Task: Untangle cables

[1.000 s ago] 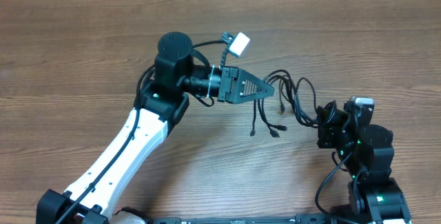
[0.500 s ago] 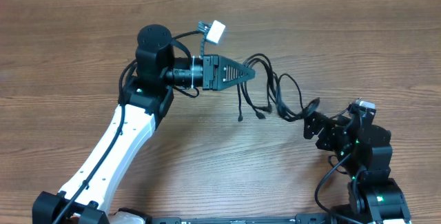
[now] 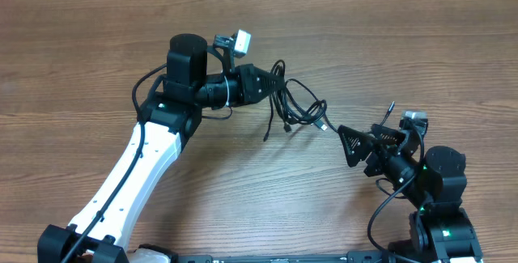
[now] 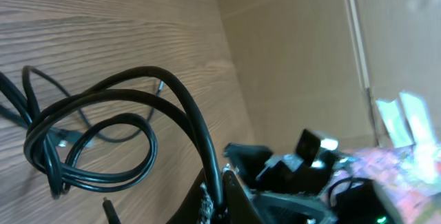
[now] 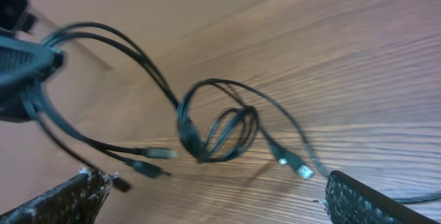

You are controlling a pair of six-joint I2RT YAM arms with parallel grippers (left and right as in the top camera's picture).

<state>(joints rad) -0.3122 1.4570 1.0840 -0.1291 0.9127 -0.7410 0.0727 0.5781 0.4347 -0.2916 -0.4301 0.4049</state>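
Since the earlier frame, we note the left gripper (image 3: 273,85) has drawn the cables (image 3: 301,108) toward the table's left edge; the right gripper (image 3: 346,145) now stands apart from them; left jaws pinch the bundle, loops trailing mid-table; right fingers (image 5: 372,200) spread wide, empty.

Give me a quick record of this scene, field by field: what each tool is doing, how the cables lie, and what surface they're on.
left tool: shut on the cables, gripping the bundle at one side
right tool: open, facing the bundle, gripping nothing
cables: thin, black, looped and tangled, plug ends loose, between the two tools
surface: wooden table
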